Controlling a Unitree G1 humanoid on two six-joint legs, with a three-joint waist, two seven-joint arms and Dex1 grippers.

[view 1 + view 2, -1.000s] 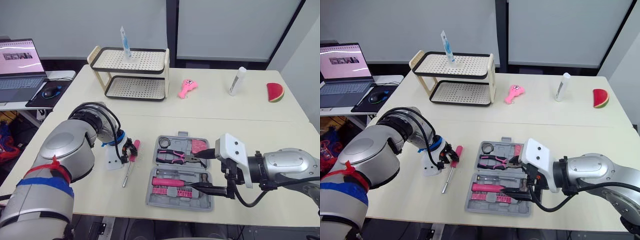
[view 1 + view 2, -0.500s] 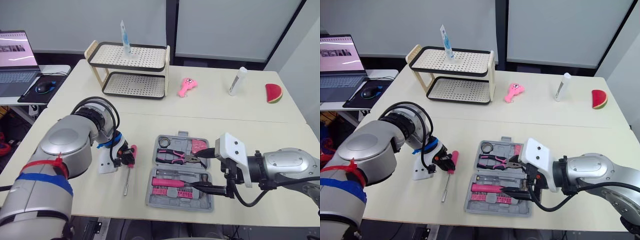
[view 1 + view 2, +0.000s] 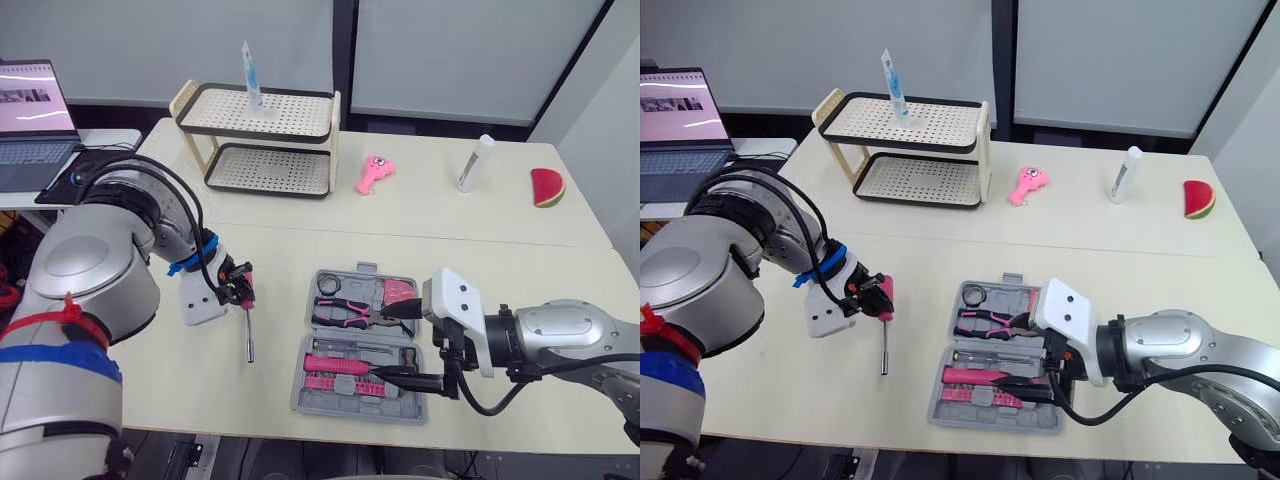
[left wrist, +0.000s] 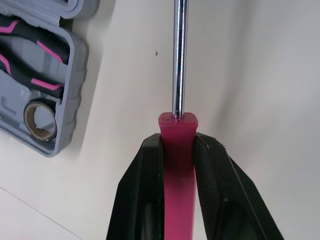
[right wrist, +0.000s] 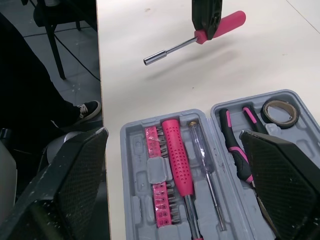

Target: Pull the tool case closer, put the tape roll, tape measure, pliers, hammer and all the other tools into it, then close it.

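The grey tool case (image 3: 360, 345) lies open near the table's front edge. In it are a tape roll (image 3: 328, 285), pliers (image 3: 345, 315), a pink tape measure (image 3: 398, 290) and a pink-handled hammer (image 5: 177, 155). My left gripper (image 4: 178, 145) is shut on the pink handle of a screwdriver (image 3: 249, 335), held just above the table left of the case, with its metal shaft pointing toward the front edge. My right gripper (image 3: 408, 343) stands open over the case's right side, nothing between its fingers.
A two-tier rack (image 3: 265, 140) stands at the back left. A pink toy (image 3: 375, 175), a white bottle (image 3: 475, 162) and a watermelon slice (image 3: 548, 185) lie along the back. A laptop (image 3: 30, 110) sits on a side desk at far left.
My left gripper has lifted the screwdriver off the table and carried it a little left. My right gripper has edged slightly left over the case. The camera has also shifted.
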